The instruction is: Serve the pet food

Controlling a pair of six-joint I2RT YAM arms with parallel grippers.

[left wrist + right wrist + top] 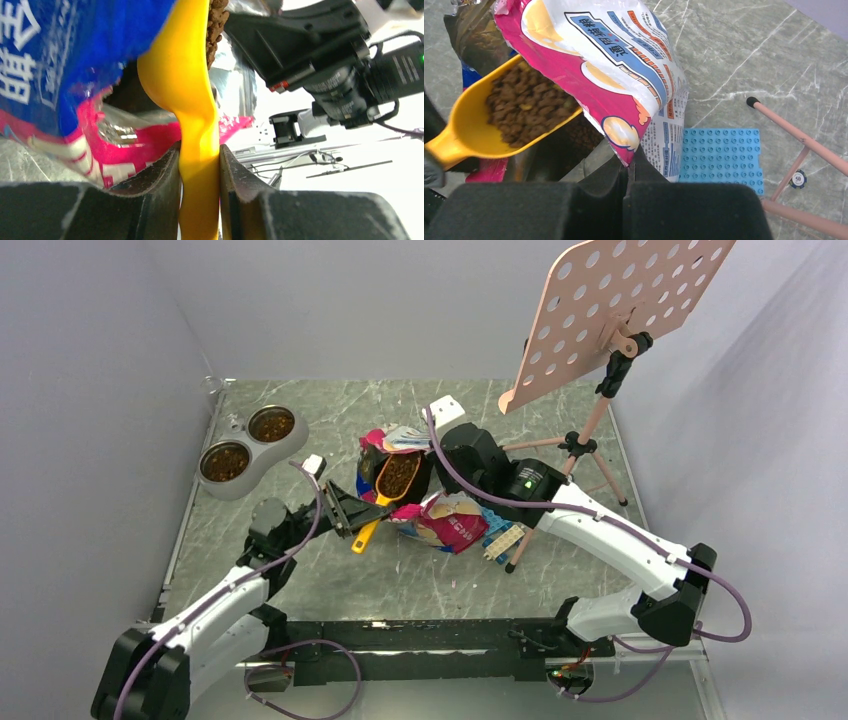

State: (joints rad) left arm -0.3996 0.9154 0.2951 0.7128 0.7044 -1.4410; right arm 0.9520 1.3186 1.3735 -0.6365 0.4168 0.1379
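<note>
1. Scooping is the step in hand. My left gripper (200, 155) clamps the scoop (392, 485) by its handle, and my right gripper (629, 170) is closed, pinching the pouch (624, 75) lip.
2. Kibble (529, 107) fills the scoop at the pouch mouth.
3. The scoop's long axis runs from 7 to 1 o'clock, mouth toward 1.
4. Next I'd lift it level, carry it to the bowls (245, 445) at 10 o'clock, and tip.

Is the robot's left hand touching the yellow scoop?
Touching. The left wrist view shows the left hand squeezing the scoop by its handle from both sides, no gap.
</note>
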